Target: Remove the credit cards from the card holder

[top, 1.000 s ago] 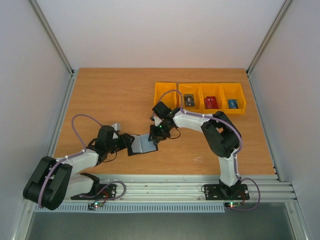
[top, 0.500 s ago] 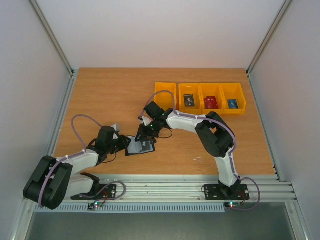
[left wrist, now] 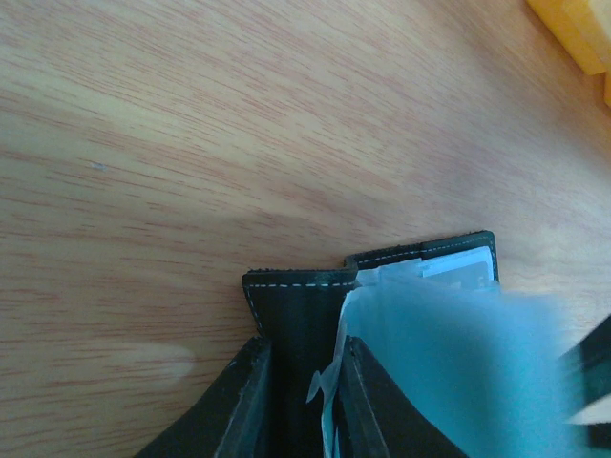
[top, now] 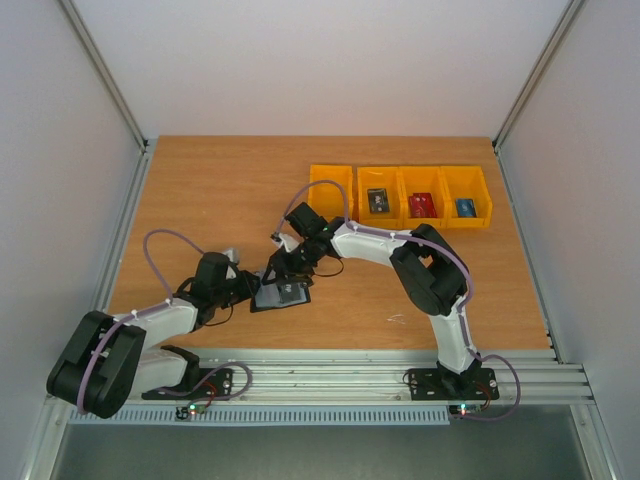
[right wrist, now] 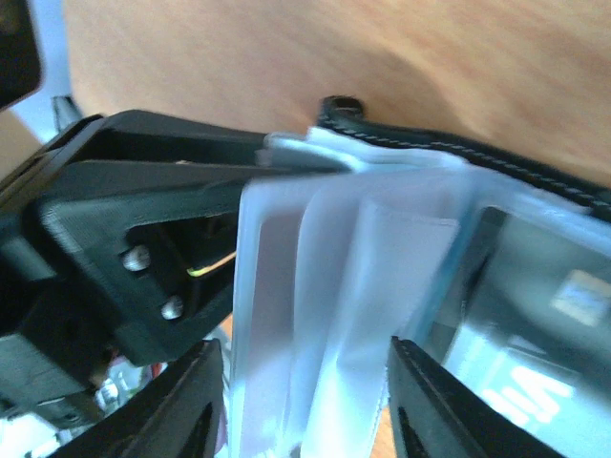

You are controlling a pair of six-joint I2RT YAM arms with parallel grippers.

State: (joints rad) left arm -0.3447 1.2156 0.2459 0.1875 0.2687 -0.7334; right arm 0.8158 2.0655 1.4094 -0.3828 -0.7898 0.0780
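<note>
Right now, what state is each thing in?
card holder, open on the table
left gripper, shut on the card holder's edge
right gripper, open around the inner sleeves
leftmost yellow bin, empty
other three bins, one credit card in each

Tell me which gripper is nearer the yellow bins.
Right. The right gripper hangs over the far side of the card holder, the side toward the yellow bins. The left gripper is shut on the card holder's left edge, farther from the bins.
</note>
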